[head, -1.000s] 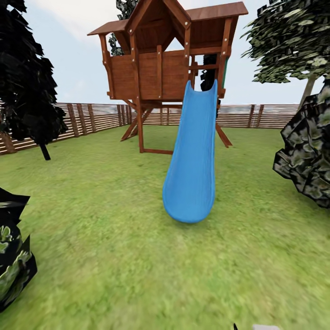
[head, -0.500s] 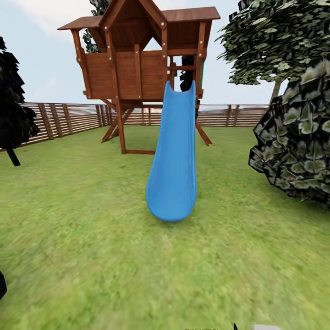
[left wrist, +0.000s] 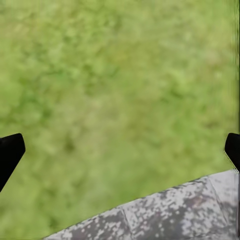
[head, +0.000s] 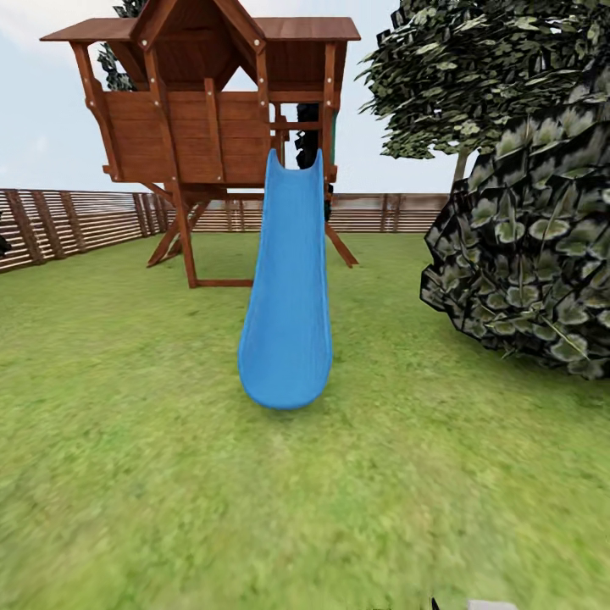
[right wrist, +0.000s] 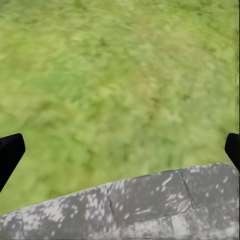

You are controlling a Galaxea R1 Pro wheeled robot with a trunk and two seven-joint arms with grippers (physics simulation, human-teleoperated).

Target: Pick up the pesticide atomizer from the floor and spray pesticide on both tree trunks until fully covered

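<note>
Head view: a wooden playhouse [head: 212, 127] on stilts is seen at upper left-centre, w/ a blue slide [head: 286, 288] running down from it onto the grass floor [head: 254, 508]. A brown slat fence [head: 76, 222] is seen behind the playhouse, along the back and left side of the lawn. At right, a big round leafy bush [head: 529, 254] sits on the grass, well apart from the slide; behind and above it a leafy tree crown [head: 474, 68] w/ a thin pale stem is visible. Pale sky fills the background. At the bottom edge, a small dark tip and a pale grey bit are cut off by the frame; what they are can't be told. The pesticide atomizer can't be located in these frames, and no thick mottled trunk can be made out either. Left wrist view: left jaws [left wrist: 120, 150] are seen spread wide, black fingertips [left wrist: 10, 152] at opp. edges of the frame, nothing between them; blurry green-yellow grass lies beyond, and a speckled grey stepping stone [left wrist: 170, 212] curves across the near part. Right wrist view: right jaws [right wrist: 120, 150] are likewise spread wide and hold nothing, w/ black fingertips [right wrist: 10, 152] at either edge, grass beyond, and a speckled grey stone slab [right wrist: 145, 205] w/ visible joints below them.
</note>
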